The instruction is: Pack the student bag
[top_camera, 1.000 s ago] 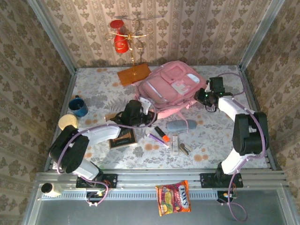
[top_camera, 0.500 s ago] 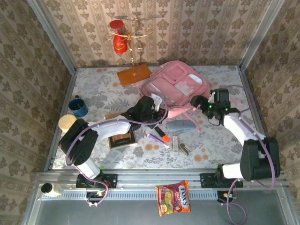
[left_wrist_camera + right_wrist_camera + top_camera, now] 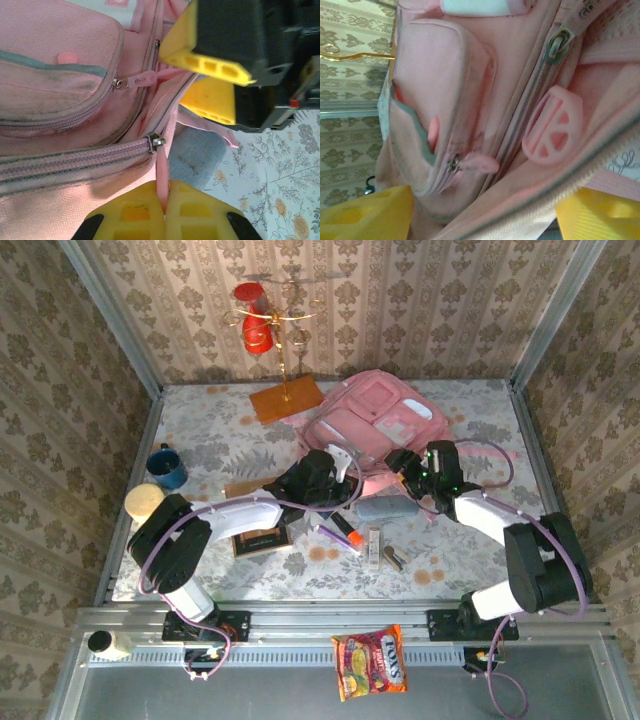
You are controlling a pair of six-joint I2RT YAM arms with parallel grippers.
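— What crowds the fingers?
— A grey pouch (image 3: 195, 155) just right of the left gripper (image 3: 164, 200), which pinches the zipper pull (image 3: 163, 170). The right gripper (image 3: 480, 215) gapes astride the student bag (image 3: 372, 425).
— How does the bag lie?
— Flat, pockets up, long axis slanting away rightward.

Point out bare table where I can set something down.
Bare: back left, between the mug and the wooden base; near edge, between the pens and the rail. Crowded: the middle, from backpack past grey pouch to book.
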